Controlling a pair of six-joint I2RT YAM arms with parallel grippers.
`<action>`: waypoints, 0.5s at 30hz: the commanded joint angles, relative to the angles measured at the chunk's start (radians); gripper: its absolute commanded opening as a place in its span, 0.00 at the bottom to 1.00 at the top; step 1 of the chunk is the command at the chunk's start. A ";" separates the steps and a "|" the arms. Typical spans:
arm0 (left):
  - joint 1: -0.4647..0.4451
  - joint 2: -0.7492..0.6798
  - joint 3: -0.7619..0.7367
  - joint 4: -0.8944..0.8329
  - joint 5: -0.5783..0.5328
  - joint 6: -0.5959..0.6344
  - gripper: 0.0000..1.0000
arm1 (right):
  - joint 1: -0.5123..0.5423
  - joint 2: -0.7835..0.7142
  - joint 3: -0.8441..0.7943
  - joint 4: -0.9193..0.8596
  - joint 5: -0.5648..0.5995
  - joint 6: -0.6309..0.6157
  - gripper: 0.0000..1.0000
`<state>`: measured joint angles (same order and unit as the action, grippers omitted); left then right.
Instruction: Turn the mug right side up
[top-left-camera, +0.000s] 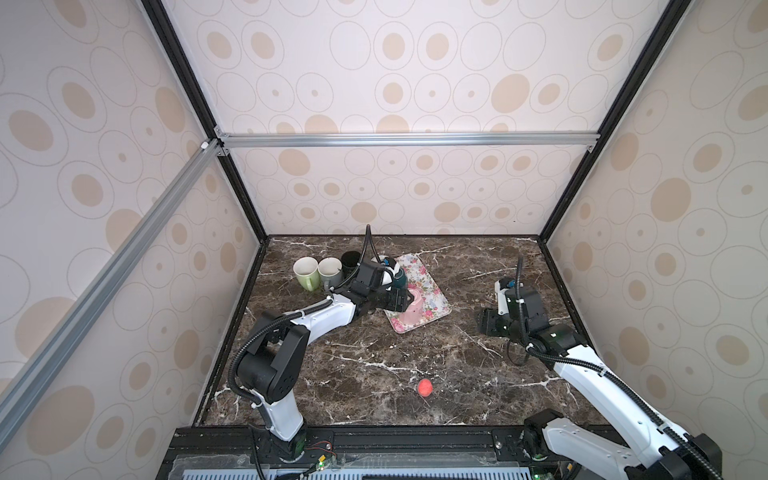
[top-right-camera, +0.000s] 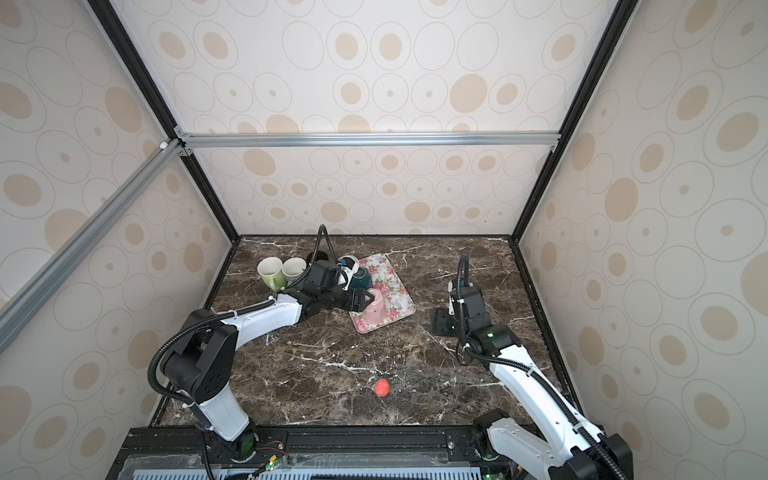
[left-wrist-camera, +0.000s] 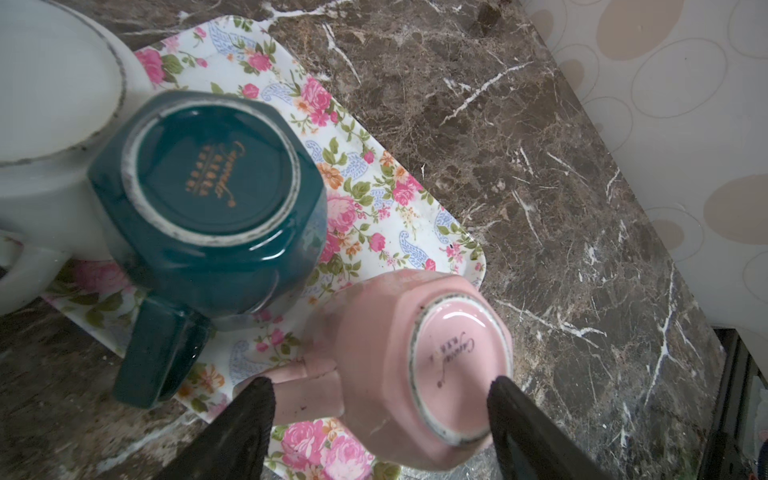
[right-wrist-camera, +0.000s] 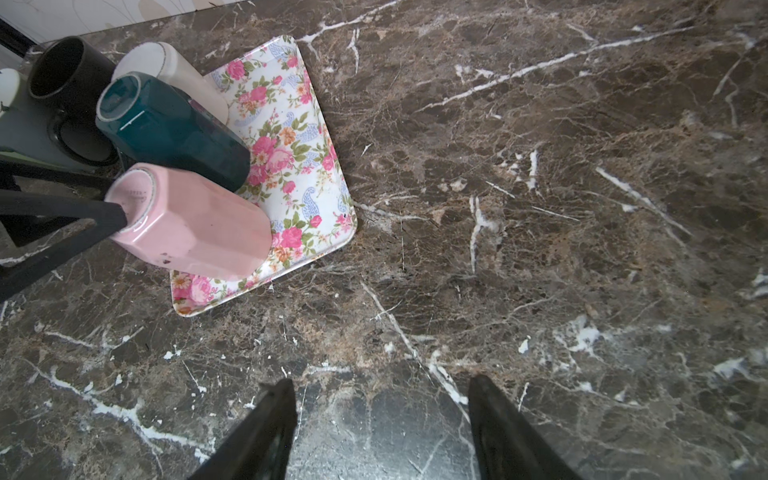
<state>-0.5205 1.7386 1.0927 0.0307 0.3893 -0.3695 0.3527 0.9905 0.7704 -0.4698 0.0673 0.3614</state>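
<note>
1. The left gripper (left-wrist-camera: 382, 382) stood over the pink mug (left-wrist-camera: 386, 345) with its jaws spread wide and not clamped on anything.
2. In the left wrist view one black finger (left-wrist-camera: 249, 424) lay just beside the mug's handle (left-wrist-camera: 307, 390), and the other finger (left-wrist-camera: 523, 415) overlapped the edge of the upturned base.
3. The handle and part of the mug's body sat between the two fingers.
4. In the right wrist view a fingertip (right-wrist-camera: 112, 216) met the rim of the mug's base; whether it pressed on the mug could not be told.
5. In both top views the left gripper (top-left-camera: 401, 300) reached the mug (top-left-camera: 411, 309) from the left side.
6. The pink mug stood upside down on the near end of the floral tray (left-wrist-camera: 374, 187), which lay on the marble table (right-wrist-camera: 540, 208) about midway from left to right and towards the back.
7. A teal mug (left-wrist-camera: 208, 199), also upside down, stood just beside it on the same tray.
8. The pink mug was glossy, with flat faceted sides, a pale unglazed foot ring and dark script lettering on its base.
9. A few small dark specks marked its side.
10. The right gripper (right-wrist-camera: 382, 384) hung well apart from the tray over bare marble, with its jaws parted and nothing between them.
</note>
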 joint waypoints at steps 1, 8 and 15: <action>0.007 0.032 0.043 0.012 0.038 0.015 0.82 | -0.004 -0.025 -0.005 -0.033 0.024 0.024 0.68; 0.007 0.048 0.041 0.010 0.062 0.020 0.86 | -0.003 -0.039 0.010 -0.057 0.028 0.024 0.68; 0.005 0.051 0.005 0.031 0.076 0.014 0.89 | -0.004 -0.047 0.018 -0.076 0.057 0.038 0.68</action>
<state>-0.5148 1.7752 1.1072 0.0624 0.4381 -0.3695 0.3527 0.9630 0.7700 -0.5137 0.0952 0.3843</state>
